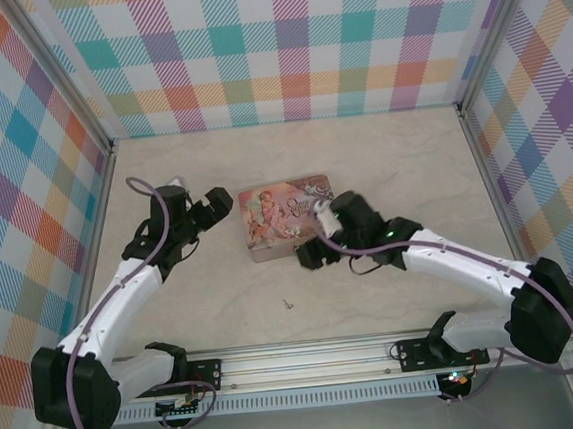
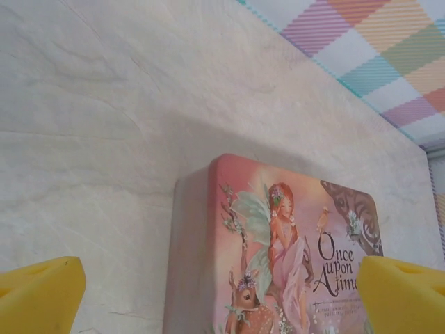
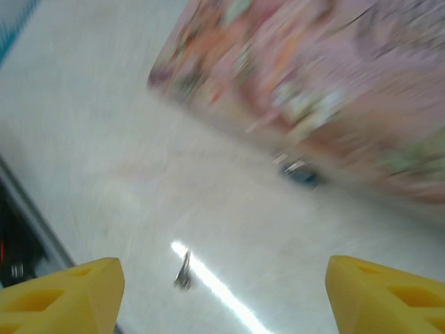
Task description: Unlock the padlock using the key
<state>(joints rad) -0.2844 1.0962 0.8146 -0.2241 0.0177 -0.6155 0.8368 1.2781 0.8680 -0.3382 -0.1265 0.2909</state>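
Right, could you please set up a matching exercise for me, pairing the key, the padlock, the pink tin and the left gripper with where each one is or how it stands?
Things:
1. key
2. padlock
3. pink tin
4. left gripper

Places or states:
A. middle of the table, fairy picture facing up
B. jaws wide open, beside the tin's left end
C. lying alone on bare tabletop, in front of the tin
D. close by the tin's side wall, blurred

Pairs: 1-C, 2-D, 3-A, 4-B.
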